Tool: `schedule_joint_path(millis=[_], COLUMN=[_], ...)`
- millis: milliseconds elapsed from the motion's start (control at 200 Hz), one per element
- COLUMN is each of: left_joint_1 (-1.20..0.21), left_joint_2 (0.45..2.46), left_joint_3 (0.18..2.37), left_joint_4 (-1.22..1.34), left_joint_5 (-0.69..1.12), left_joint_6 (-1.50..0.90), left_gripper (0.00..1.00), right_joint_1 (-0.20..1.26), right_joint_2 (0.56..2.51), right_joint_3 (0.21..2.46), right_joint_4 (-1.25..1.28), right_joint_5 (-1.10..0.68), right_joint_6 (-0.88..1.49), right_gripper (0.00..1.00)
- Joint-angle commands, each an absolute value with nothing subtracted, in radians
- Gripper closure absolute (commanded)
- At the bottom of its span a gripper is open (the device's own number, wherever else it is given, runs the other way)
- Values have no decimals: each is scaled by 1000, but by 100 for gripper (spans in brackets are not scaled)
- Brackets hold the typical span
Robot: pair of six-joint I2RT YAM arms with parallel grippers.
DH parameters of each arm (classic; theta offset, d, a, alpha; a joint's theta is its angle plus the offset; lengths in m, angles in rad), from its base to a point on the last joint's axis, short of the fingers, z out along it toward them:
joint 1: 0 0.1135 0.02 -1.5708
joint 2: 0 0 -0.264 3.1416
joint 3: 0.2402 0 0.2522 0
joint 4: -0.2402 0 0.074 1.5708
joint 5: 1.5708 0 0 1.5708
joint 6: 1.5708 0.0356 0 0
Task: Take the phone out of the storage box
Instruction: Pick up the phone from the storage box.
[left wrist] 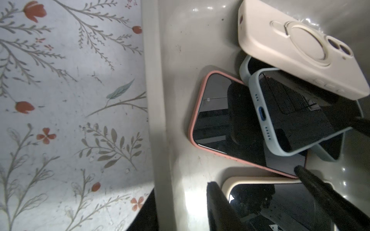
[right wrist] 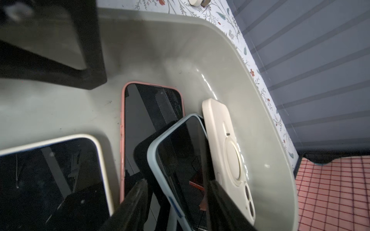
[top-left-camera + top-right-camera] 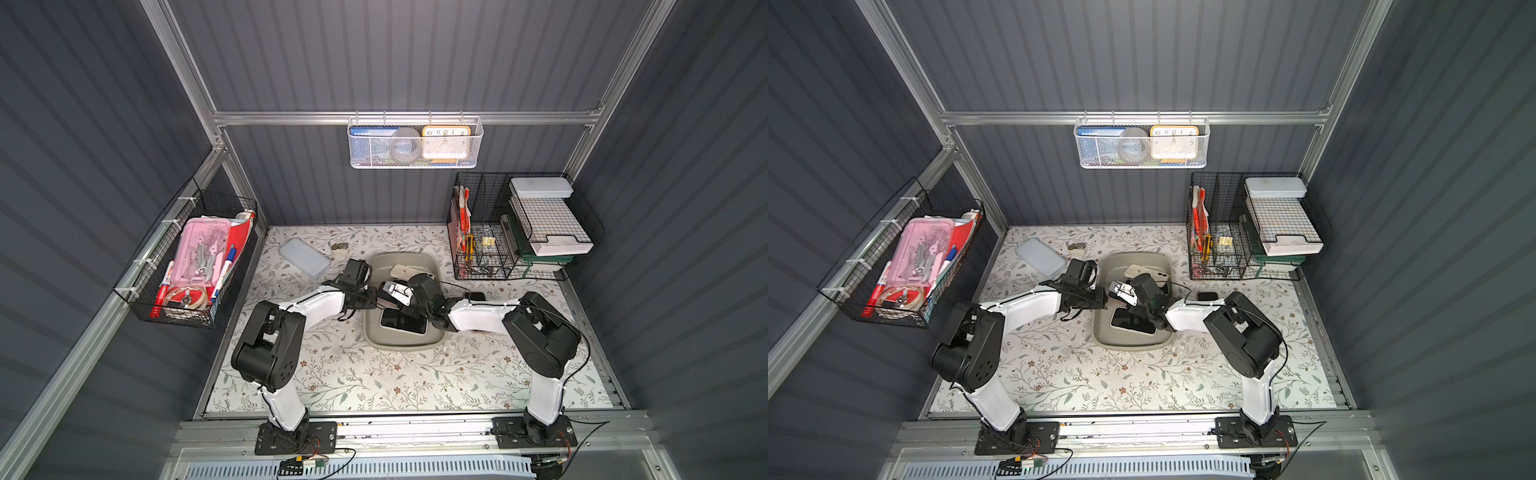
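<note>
**Floral tabletop, storage box of phones: no phone gripped yet**

**Top views.** Floral tabletop [image 3: 374, 382] inside a dark ribbed booth. A wire basket [image 3: 490, 199] stands at the far right and a pale lid [image 3: 304, 257] lies loose at the far left. The storage box [image 3: 399, 344] sits mid-table in both top views, probably so that either arm can reach it. The left arm [image 3: 320, 301] and right arm [image 3: 478, 313] meet over it, and their wrists hide the middle of the heap. Two phones show: a cream phone [image 3: 1144, 271] face down at the far end and a cream-rimmed phone [image 3: 1123, 321] face up at the near end.

**Left wrist view.**
- Left fingers [image 1: 220, 206]: parted and holding nothing, low over the cream-rimmed phone [image 1: 280, 200] by the box wall [image 1: 180, 50]. They are likely placed there to steady the box or to wait, clear of the lift.
- Pink phone [image 1: 220, 124]: flat on the box floor, screen up.
- Blue phone [image 1: 296, 120]: tilted across the pink one, charging end raised. It lies partly under the cream phone [image 1: 290, 46].

**Right wrist view.**
- Right fingers [image 2: 226, 210]: open over the blue phone [image 2: 180, 156] near one end, not yet closed on it.
- The grip would cross the narrow width, probably the only span the fingers can take.
- This phone does not lie topmost, so it may not come away without dragging the others.
- It rests across the pink phone [image 2: 144, 112], not yet clear of the walls [image 2: 250, 100].
- The lift is judged not yet begun.
</note>
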State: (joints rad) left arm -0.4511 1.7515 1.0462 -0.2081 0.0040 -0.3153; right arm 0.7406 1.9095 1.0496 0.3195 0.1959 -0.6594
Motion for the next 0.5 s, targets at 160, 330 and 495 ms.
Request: schedule_joint_path(millis=[160,330,495], left_joint_1=[-453,-453,-453], left_joint_2=[1753,1744,1750], left_joint_3=[1076,1076,1077], left_joint_4=[-238,-239,-238], left_joint_5=[32,30,33], left_joint_6=[-319,-318,-318], left_gripper=[61,61,60], right_joint_1=[740,740,741], right_joint_2=[2000,1989,2006], right_joint_3=[1075,1063,1051], right_joint_4=[439,439,474], right_joint_5=[272,226,260], right_joint_6=[-719,-705,-714], right_gripper=[47,48,48])
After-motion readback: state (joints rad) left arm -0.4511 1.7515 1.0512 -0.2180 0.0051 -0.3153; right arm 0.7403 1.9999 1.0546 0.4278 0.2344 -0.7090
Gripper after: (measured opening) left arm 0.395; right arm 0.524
